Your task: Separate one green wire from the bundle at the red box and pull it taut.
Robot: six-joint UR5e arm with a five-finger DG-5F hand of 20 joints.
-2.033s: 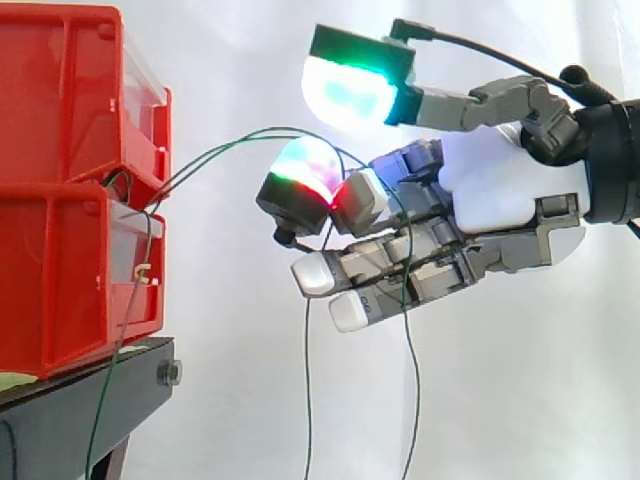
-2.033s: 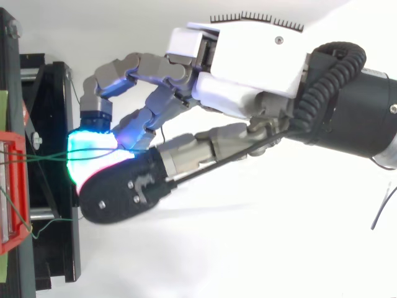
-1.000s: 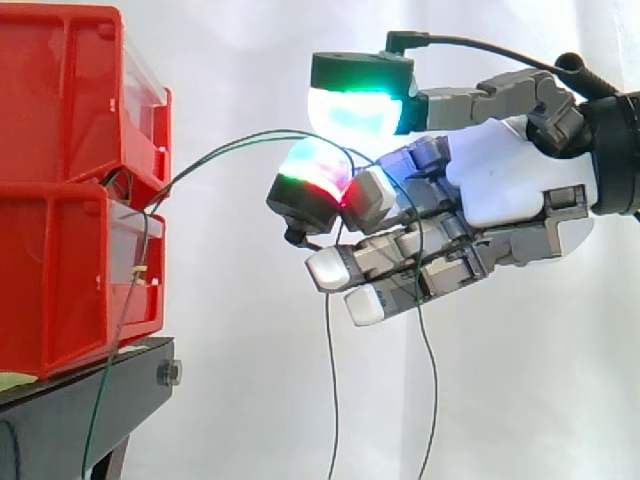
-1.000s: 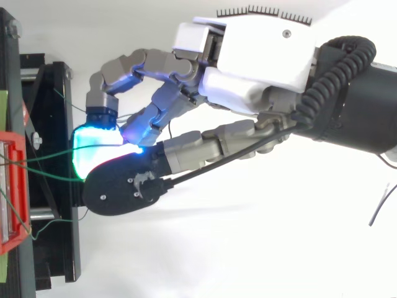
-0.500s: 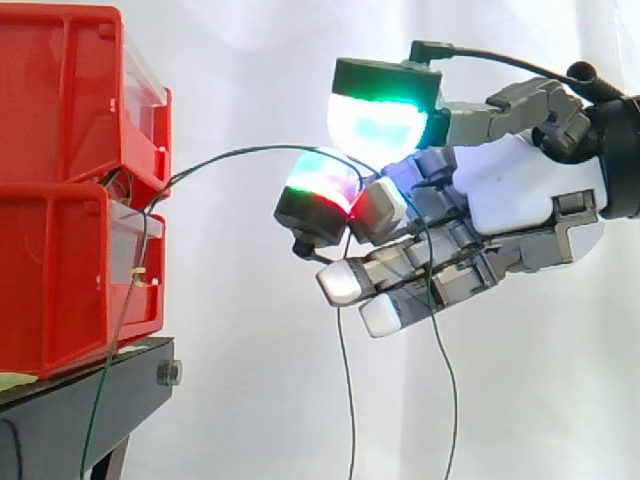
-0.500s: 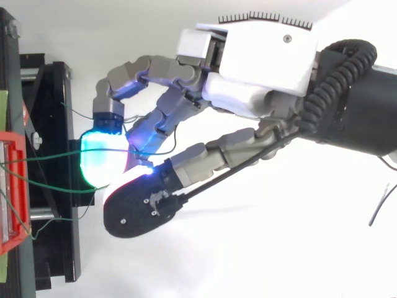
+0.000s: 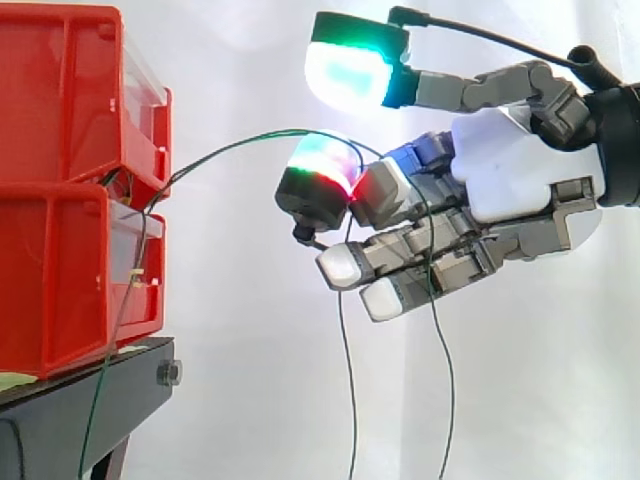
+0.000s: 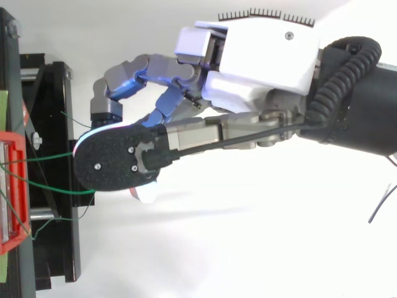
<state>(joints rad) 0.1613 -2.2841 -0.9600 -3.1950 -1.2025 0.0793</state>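
- Off the black stand's [image 7: 70, 420] right edge: hand [image 7: 510, 180] with fingers curled, hooking two green wires [image 7: 240, 143], thumb raised clear above.
- Arching over from stacked red bins [image 7: 60, 200] at that edge, then hanging slack.
- Behind: white curtain [image 7: 240, 380].

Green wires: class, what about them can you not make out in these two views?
- Lower ends of the green wires: side view, cut off by the bottom edge.
- Where they are fixed in the red bins: side view, bin walls hide it.
- Their path under the robot hand: top view, the robot hand covers it.
- Whether one wire is gripped: side view, too thin to tell.
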